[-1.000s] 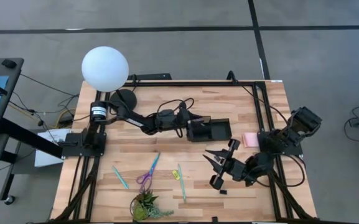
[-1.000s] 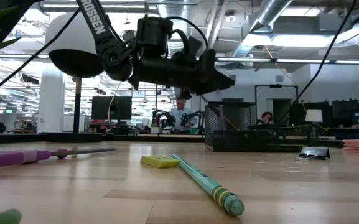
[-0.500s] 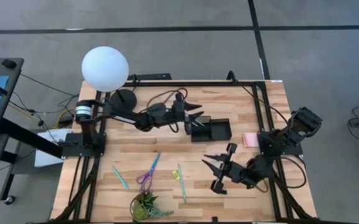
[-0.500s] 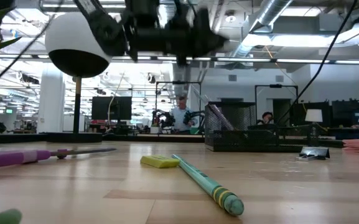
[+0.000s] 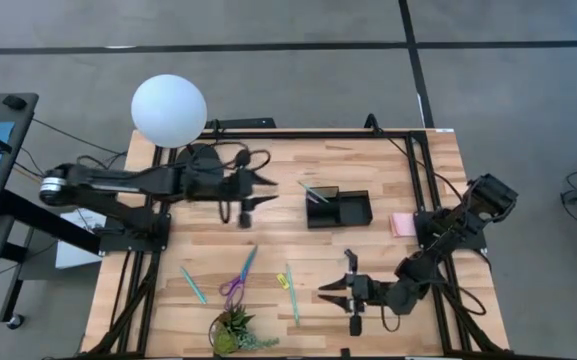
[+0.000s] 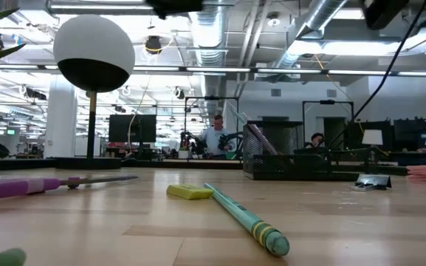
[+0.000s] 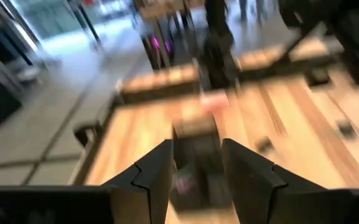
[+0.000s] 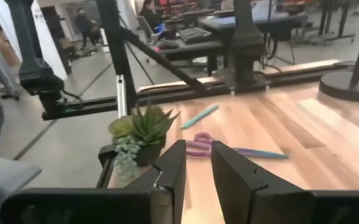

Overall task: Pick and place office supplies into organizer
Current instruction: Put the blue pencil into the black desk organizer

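Organizer [image 5: 339, 208] is sitting near the middle of the table [image 5: 388, 165], toward its far side, with a thin pen [image 5: 315, 193] leaning out of its taller left compartment. Left gripper [image 5: 265, 182] is hanging above the table well to the left of the organizer, pointing toward it, its fingers [image 7: 157, 174] parted with nothing between them; the left wrist view is showing the organizer blurred between the two fingers, farther off. Right gripper [image 5: 333, 296] is hovering over the near right part of the table, pointing left toward the loose supplies, its fingers [image 8: 173, 163] slightly apart and holding nothing.

Scissors [image 5: 238, 274] are lying on the near left part of the table, purple handles toward the near edge. A teal pen [image 5: 193, 284] is lying just left of them, and a second pen [image 5: 291, 293] is lying to their right, with a small yellow piece [image 5: 281, 281] just beside it. A pink pad [image 5: 401, 224] is resting to the right of the organizer, near the right arm's base. A plant [image 5: 234, 332] is standing at the near edge below the scissors. A white globe lamp [image 5: 169, 110] is standing at the far left corner.

In the low view, the yellow piece [image 6: 189, 192] and the pen [image 6: 244, 216] are lying in the foreground, the organizer [image 6: 286, 159] behind them.
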Controlling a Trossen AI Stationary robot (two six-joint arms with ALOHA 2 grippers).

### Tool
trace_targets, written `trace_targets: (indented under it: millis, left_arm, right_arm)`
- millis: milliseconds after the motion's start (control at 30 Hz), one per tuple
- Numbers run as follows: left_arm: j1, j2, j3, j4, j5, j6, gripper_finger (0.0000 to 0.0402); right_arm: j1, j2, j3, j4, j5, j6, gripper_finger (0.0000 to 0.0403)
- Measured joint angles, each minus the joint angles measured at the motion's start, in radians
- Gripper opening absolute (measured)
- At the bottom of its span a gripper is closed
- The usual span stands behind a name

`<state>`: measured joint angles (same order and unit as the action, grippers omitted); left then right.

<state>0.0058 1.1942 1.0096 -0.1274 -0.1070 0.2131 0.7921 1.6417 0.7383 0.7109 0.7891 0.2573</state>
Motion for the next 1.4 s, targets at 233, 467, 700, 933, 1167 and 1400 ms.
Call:
trace_targets:
  millis: [233, 467, 700, 933, 1167, 1400]
  left_arm:
    - [-0.130, -0.117, -0.001, -0.486, -0.118, -0.238, 0.0135]
    - [-0.266, -0.112, -0.028, -0.627, -0.158, -0.435, 0.0135]
    - [-0.342, -0.111, -0.125, -0.445, -0.187, -0.441, 0.0135]
    - [-0.353, -0.105, -0.148, -0.416, -0.201, -0.444, 0.0135]
    - [-0.353, -0.105, -0.148, -0.424, -0.211, -0.446, 0.0135]
    - [-0.353, -0.105, -0.148, -0.423, -0.226, -0.446, 0.0135]
  right_arm:
    - [-0.124, 0.000, 0.001, -0.027, -0.129, 0.008, 0.0079]
    - [-0.230, 0.001, 0.000, -0.043, -0.428, 0.008, 0.0106]
    - [-0.245, 0.231, 0.105, 0.101, -0.634, 0.114, 0.0101]
    - [-0.257, 0.428, 0.375, -0.116, -0.607, 0.191, 0.0067]
    - [-0.232, 0.442, 0.701, -0.923, -0.572, 0.349, 0.0007]
    - [-0.208, 0.441, 0.818, -1.069, -0.525, 0.507, 0.0002]
